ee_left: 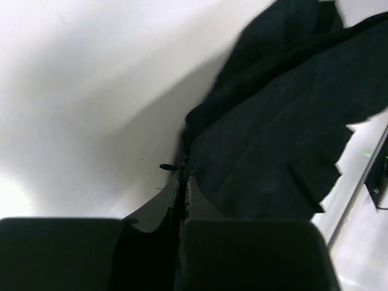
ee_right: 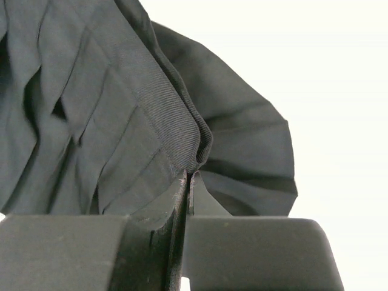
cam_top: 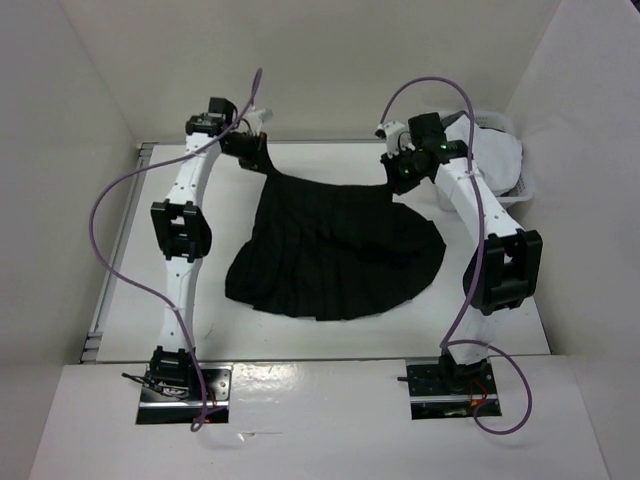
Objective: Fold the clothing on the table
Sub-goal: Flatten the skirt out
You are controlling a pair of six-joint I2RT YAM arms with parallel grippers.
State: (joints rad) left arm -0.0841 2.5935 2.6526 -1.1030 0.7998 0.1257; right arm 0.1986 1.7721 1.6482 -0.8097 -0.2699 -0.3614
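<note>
L jaws and R jaws are both shut tight. Each one pinches one end of the top band of the skirt (cam_top: 335, 250).

Top view: the skirt lies spread out in the middle of the bench (cam_top: 250, 335). Its wide hem is toward the bench's near edge. The top band is pulled up a bit toward the bench's far edge, w/ one arm at each end. A white basket (cam_top: 522, 188) sits at the bench's far right corner w/ a white cloth (cam_top: 492, 152) piled in it. Can't tell what else is inside.

L wrist view: jaws closed on a thin bit of skirt (ee_left: 273, 151) edge. The rest hangs down to the bench.

R wrist view: jaws closed on the band corner of the skirt (ee_right: 121, 121). The pleats fan out below.

I think the skirt is light, thin & floppy, prob. a bit slippery, and won't break. It should sag and swing when lifted. Best hold is the band ends, where it's thicker. The thin hem may slip out.
</note>
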